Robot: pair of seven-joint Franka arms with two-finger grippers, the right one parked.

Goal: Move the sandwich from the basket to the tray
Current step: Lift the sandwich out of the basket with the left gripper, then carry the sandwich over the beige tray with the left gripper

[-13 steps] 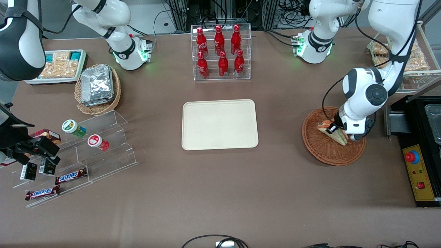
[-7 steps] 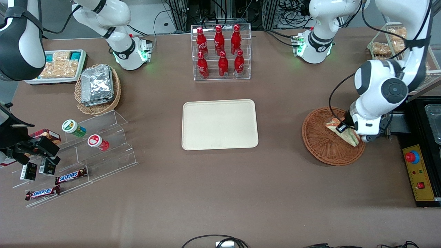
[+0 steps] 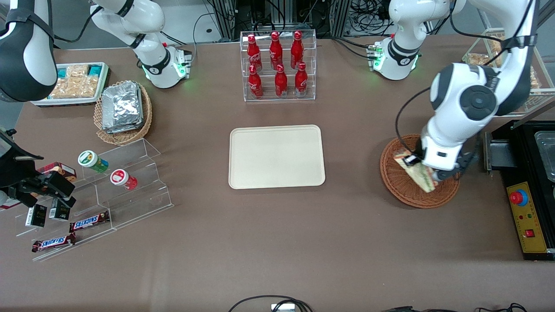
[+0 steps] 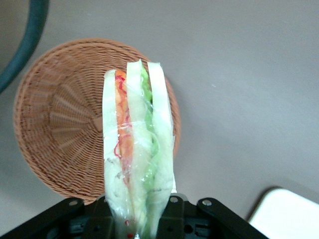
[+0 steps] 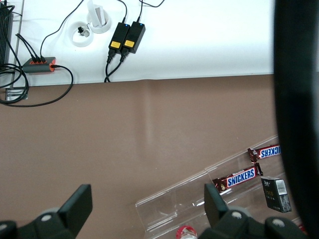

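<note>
front view, near to far. at the right of the frame, the gripper hangs above the basket, its fingers pinching the sandwich; the wedge is clear of the weave and tilted, with the basket resting on the brown bench. in the wrist view the sandwich stands on edge in its clear wrap, orange, green and red layers showing, above the basket. at frame centre lies the tray, well apart from the basket. at upper centre stands a clear rack of red bottles.
</note>
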